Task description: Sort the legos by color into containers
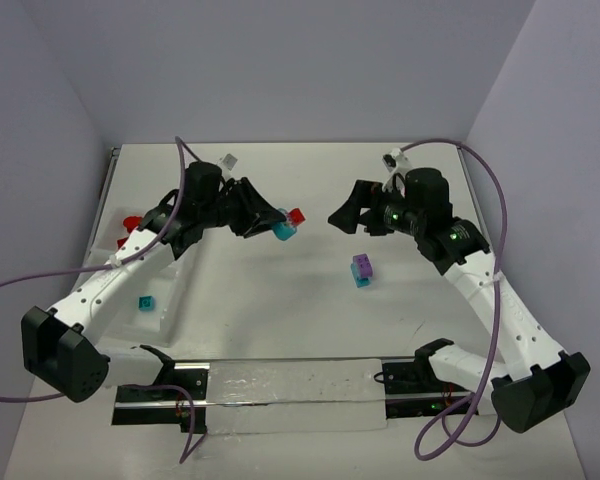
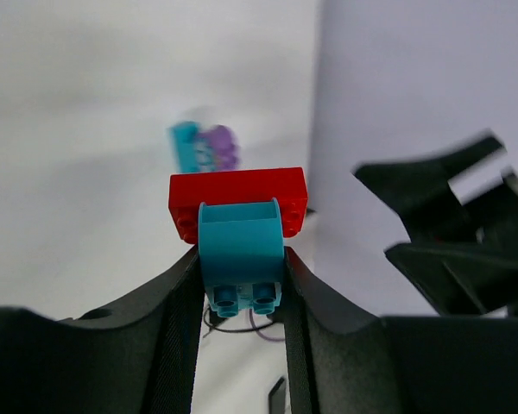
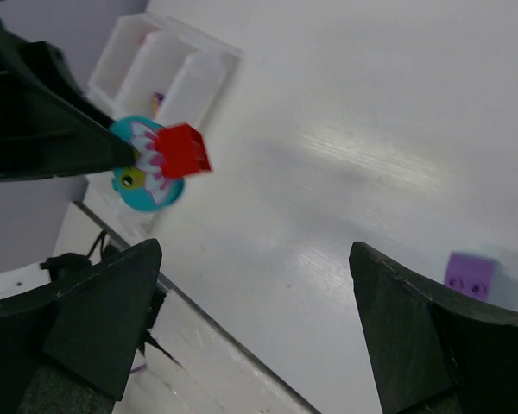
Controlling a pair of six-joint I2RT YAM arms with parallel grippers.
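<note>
My left gripper is shut on a cyan lego with a red lego stuck to its far end, held up above the table's middle. In the left wrist view the cyan lego sits pinched between both fingers, and the red lego lies across its tip. My right gripper hangs open just right of that pair, facing it; its wrist view shows the red lego and cyan lego ahead of its empty jaws. A purple-on-cyan pair lies on the table. The clear tray of containers stands at the left.
In the tray lie a cyan brick and a red brick. A black rail with a shiny plate runs along the near edge. Purple cables loop from both arms.
</note>
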